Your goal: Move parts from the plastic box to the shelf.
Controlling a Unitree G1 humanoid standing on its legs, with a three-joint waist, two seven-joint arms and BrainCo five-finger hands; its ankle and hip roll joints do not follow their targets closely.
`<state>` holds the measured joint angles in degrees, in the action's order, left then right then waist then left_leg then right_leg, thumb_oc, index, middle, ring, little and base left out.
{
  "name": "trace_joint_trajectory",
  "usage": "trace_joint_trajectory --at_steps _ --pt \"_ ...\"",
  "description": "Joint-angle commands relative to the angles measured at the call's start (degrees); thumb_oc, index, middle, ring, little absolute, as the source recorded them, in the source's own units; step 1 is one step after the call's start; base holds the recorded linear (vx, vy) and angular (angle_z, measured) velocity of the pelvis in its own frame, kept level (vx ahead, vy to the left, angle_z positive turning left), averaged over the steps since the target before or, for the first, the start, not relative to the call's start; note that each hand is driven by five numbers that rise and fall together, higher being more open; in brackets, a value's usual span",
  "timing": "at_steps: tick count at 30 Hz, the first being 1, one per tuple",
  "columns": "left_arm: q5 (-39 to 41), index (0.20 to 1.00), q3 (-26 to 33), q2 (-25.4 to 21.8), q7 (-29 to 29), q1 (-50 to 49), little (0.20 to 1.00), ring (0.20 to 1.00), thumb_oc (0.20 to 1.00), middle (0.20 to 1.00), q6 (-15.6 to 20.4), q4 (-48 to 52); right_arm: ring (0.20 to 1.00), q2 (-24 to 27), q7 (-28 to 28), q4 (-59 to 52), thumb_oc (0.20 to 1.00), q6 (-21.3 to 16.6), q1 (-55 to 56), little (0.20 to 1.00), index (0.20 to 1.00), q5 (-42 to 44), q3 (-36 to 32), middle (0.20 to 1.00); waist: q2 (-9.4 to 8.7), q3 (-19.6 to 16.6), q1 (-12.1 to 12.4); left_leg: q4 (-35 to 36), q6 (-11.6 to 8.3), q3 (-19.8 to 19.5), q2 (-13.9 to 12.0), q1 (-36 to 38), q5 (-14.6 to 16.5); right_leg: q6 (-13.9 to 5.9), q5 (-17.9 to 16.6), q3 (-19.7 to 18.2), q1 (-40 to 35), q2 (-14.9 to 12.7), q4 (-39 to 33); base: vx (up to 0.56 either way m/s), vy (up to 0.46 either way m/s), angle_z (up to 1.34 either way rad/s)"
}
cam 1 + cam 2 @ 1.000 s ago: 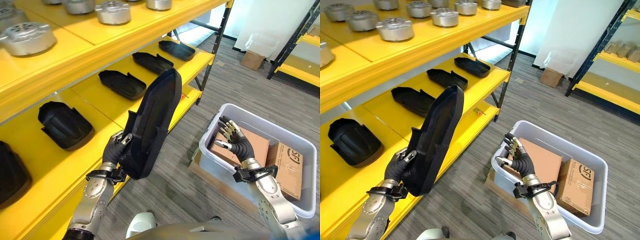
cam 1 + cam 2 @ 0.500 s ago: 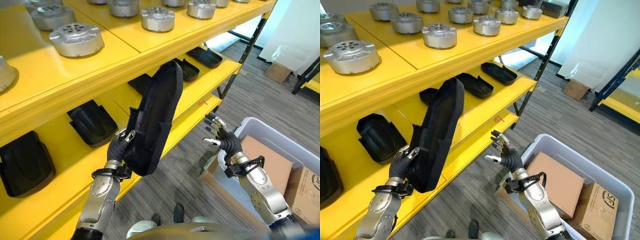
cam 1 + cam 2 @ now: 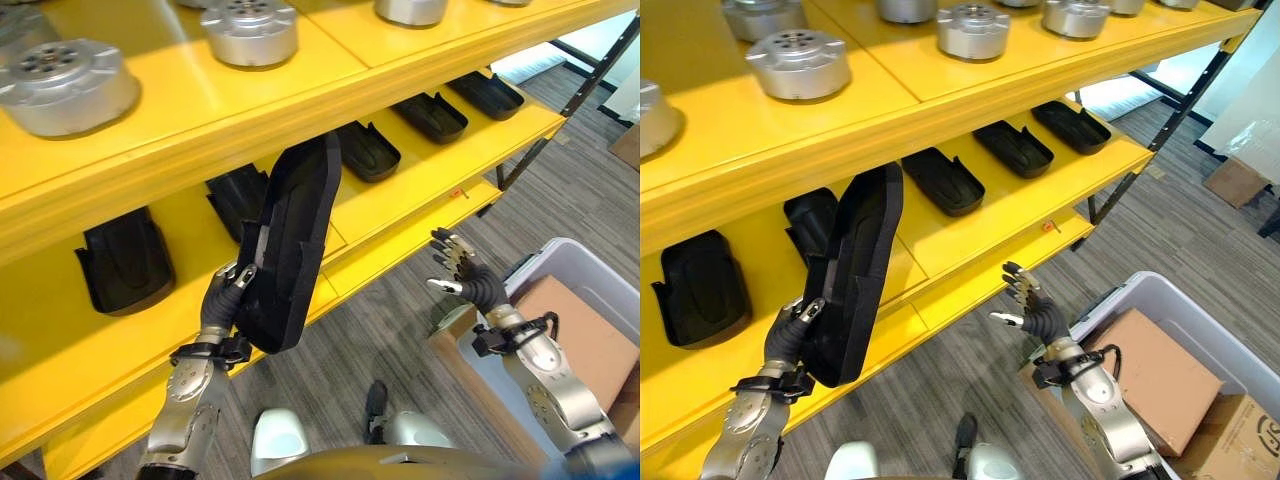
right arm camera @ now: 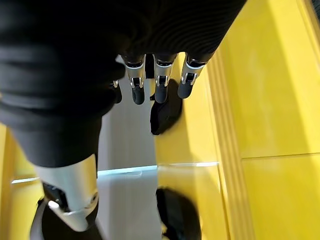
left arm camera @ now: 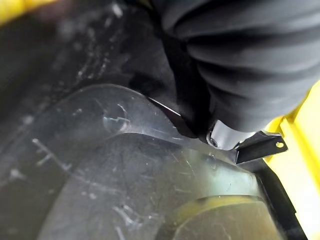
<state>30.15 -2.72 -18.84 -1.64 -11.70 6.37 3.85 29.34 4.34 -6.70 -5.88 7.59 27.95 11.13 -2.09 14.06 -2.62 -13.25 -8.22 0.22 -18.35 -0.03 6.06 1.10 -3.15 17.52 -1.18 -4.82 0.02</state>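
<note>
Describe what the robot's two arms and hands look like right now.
Both arms are silver-grey metal. Each wrist and hand back wears a dark ribbed cover, with a black band at the wrist. The left hand and right hand have silver fingers with dark tips.

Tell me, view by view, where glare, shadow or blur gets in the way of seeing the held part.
Left eye view: the black part reads as a dark shape in the left robot hand, with the lower shelf shaded behind it. Left wrist view: the part is blurred, with pale glare across it. Right wrist view: right robot hand sharp, shelf beyond soft.
</note>
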Motion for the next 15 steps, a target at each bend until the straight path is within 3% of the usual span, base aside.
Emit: trace_joint_trajectory --at_steps 1,2,4,5,6,7,8,10,12,13,15 --pt "0.76 0.2 -0.79 -2.64 0.39 1.13 0.2 0.2 0.2 0.2 3.54 4.8 1.0 0.22 -0.66 -1.06 1.0 -2.3 -0.13 1.0 1.0 2.06 0.02 1.0 1.43 -6.28 -0.58 11.36 1.7 2.77 -2.2 0.59 -14.47 -5.11 6.97 0.45 1.62 -4.49 7.6 0.0 0.185 0.96" --pt "1.73 0.2 -1.8 -2.24 0.6 1.91 0.2 0.2 0.2 0.2 3.34 3.87 1.0 0.17 -0.6 -1.06 1.0 -2.43 -0.04 1.0 1.0 2.99 0.05 1.0 2.02 -6.23 -0.93 13.46 1.18 5.76 -2.69 1.01 -13.83 -5.67 7.63 1.88 1.39 -5.59 9.04 0.0 0.242 1.3" --pt "-0.21 0.2 -1.8 -3.34 0.99 1.89 0.2 0.2 0.2 0.2 3.08 4.94 1.0 -0.28 -0.33 -1.2 1.0 -2.19 -0.39 1.0 1.0 3.58 0.66 1.0 2.69 -6.53 -0.42 15.4 0.01 4.2 -2.07 1.78 -13.24 -6.22 7.04 2.46 1.11 -6.58 9.67 0.06 0.323 1.03" --pt "-0.72 0.2 -1.6 -3.86 0.92 1.69 0.2 0.2 0.2 0.2 3.25 5.18 1.0 -0.55 -0.18 -1.23 1.0 -2.16 -0.57 1.0 1.0 3.8 0.75 1.0 2.38 -6.6 0.05 14.67 0.62 2.65 -0.41 1.45 -11.76 -6.98 6.03 2.65 0.53 -7.85 9.34 0.08 0.267 0.6" --pt "-0.72 0.2 -1.6 -3.86 0.92 1.69 0.2 0.2 0.2 0.2 3.25 5.18 1.0 -0.55 -0.18 -1.23 1.0 -2.16 -0.57 1.0 1.0 3.8 0.75 1.0 2.38 -6.6 0.05 14.67 0.62 2.65 -0.41 1.45 -11.76 -6.98 6.03 2.65 0.53 -7.85 9.34 0.1 0.283 0.43" --pt "-2.28 0.2 -0.87 -4.35 0.84 1.42 0.2 0.2 0.2 0.2 3.55 5.31 1.0 -1.38 0.51 -1.79 1.0 -1.9 -0.45 1.0 1.0 4.06 1.09 1.0 1.79 -6.67 0.78 14.9 1.04 2.81 1.76 1.68 -9.94 -8.34 5.04 3.55 -0.9 -10.19 9.4 0.06 0.198 0.54" --pt "-2.28 0.2 -0.87 -4.39 0.83 1.43 0.2 0.2 0.2 0.2 3.53 5.35 1.0 -1.42 0.52 -1.79 1.0 -1.9 -0.47 1.0 1.0 4.05 1.07 1.0 1.66 -6.82 0.63 14.9 1.18 2.63 1.99 1.34 -10.14 -8.39 4.74 3.73 -0.83 -10.35 9.14 0.12 0.377 0.6" --pt "-2.58 0.2 -0.63 -5.45 0.21 2.4 0.2 0.2 0.2 0.2 3.77 5.29 1.0 -3.04 0.5 -2.26 1.0 -1.85 -0.79 1.0 1.0 4.21 1.87 1.0 0.23 -7.07 1.89 15.22 2.65 1.7 6.07 1.35 -7.76 -10.84 1.43 4.82 -2.37 -14.21 8.72 0.1 0.345 0.61" --pt "-3.3 0.2 -0.44 -5.98 0.03 2.6 0.2 0.2 0.2 0.2 3.85 5.76 1.0 -3.61 0.59 -2.41 1.0 -1.8 -0.98 1.0 1.0 3.54 2.22 1.0 -0.96 -7.24 2.19 14.09 3.98 1.38 9.0 0.52 -6.2 -11.93 -1.09 5.31 -3.07 -16.63 7.74 0.06 0.249 0.52" --pt "-3.3 0.2 -0.43 -5.99 0.03 2.59 0.2 0.2 0.2 0.2 3.85 5.77 1.0 -3.62 0.59 -2.4 1.0 -1.8 -0.98 1.0 1.0 3.54 2.23 1.0 -1.0 -7.27 2.17 14.03 4.0 1.37 9.05 0.46 -6.17 -11.96 -1.1 5.32 -3.05 -16.69 7.74 0.05 0.205 0.35" --pt "-1.81 0.2 -0.31 -6.07 -0.14 2.84 0.2 0.2 0.2 0.2 3.72 5.87 1.0 -4.52 0.4 -2.3 1.0 -1.36 -1.59 1.0 1.0 2.26 3.24 1.0 -2.33 -7.14 2.75 11.73 5.78 1.34 12.62 -0.59 -3.84 -13.18 -5.36 4.56 -2.96 -19.67 7.73 0.06 0.318 0.19"
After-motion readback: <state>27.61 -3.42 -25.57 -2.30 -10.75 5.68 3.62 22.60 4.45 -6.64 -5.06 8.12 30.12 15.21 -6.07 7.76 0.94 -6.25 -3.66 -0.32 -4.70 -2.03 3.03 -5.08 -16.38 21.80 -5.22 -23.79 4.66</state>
